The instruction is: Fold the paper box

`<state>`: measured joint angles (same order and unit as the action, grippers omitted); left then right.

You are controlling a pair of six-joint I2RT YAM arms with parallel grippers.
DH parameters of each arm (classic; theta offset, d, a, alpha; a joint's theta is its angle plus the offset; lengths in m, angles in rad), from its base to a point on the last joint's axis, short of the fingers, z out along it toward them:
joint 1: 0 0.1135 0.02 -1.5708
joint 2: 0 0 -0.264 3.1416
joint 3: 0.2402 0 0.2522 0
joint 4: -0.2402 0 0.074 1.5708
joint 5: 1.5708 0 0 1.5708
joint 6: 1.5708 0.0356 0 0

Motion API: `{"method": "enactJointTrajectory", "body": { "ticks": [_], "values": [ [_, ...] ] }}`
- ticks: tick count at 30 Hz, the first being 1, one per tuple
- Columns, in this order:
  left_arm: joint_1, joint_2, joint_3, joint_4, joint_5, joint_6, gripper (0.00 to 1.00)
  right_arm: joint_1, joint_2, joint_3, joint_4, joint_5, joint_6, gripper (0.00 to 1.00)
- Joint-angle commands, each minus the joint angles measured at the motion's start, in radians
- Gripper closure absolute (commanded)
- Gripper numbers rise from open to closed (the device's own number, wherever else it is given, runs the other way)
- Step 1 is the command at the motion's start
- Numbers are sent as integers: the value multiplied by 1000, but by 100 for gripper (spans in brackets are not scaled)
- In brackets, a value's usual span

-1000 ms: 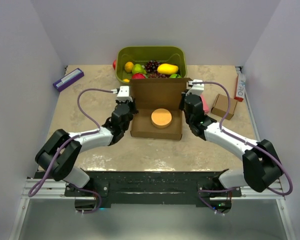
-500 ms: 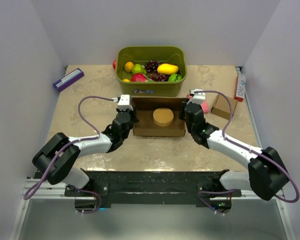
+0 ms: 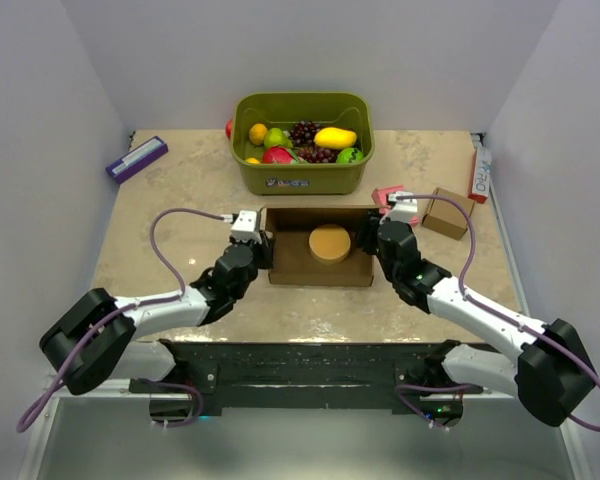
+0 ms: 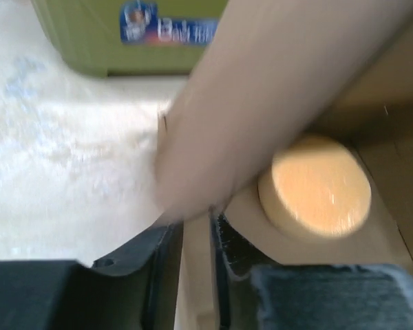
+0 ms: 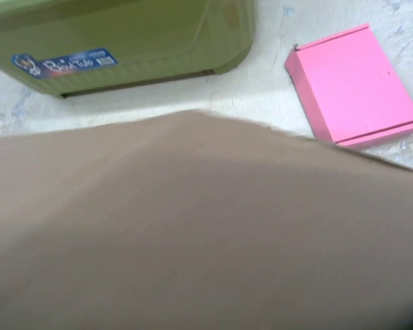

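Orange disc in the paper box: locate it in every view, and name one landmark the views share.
Top external: the orange disc lies mid-frame inside the paper box.
Left wrist: right of centre, on the box floor beyond a blurred flap.
Right wrist: not in it; cardboard fills most of the frame.
Shared landmark: the green bin with its blue label, along the top of both wrist views.

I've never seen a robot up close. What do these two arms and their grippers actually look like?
The left arm and right arm are slim white tubes joined by chunky black joints. A purple cable loops along each. The left gripper and right gripper are black, each topped by a small white block; the left's fingers look flat. No markings are visible.
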<state>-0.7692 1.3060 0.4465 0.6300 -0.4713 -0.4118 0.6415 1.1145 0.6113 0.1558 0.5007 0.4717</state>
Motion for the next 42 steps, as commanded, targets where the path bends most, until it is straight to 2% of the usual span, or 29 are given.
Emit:
{"method": "enactJointTrajectory", "body": {
  "ticks": [1,3,4,7,9,13,15,16,20,24,31,32,37,42],
  "values": [
    [-19,-86,-69,-56,63,-30,63,4,-33,-27,-16,-14,22,42],
    [-21,-120,-81,-65,71,-24,57,7,-45,-33,-22,-21,21,40],
    [-22,-151,-88,-72,82,-19,50,6,-50,-33,-24,-25,19,38],
    [-24,-215,-92,-102,114,-4,39,6,-64,-25,-41,-53,10,31],
    [-22,-250,-100,-137,123,-1,34,6,-74,-19,-62,-71,7,28],
    [-22,-379,-106,-231,152,4,22,7,-137,-18,-105,-88,-10,16],
    [-22,-431,-98,-312,160,4,20,7,-168,-19,-145,-94,-13,4],
    [-22,-482,-97,-344,164,-2,19,6,-186,-21,-153,-106,-21,2],
    [-24,-602,-57,-574,132,-79,18,6,-292,-22,-257,-139,-41,1],
    [-22,-712,-23,-716,112,-131,15,6,-378,-13,-332,-174,-54,2],
    [-21,-738,119,-908,86,-160,6,7,-536,74,-504,-45,-48,4],
    [-21,-734,168,-929,79,-157,4,6,-538,97,-519,-39,-54,4],
    [-18,-671,351,-934,34,-111,0,6,-400,280,-688,226,-15,5],
    [7,-524,542,-928,68,-22,0,4,-303,406,-618,237,-89,1]
  ]
}}
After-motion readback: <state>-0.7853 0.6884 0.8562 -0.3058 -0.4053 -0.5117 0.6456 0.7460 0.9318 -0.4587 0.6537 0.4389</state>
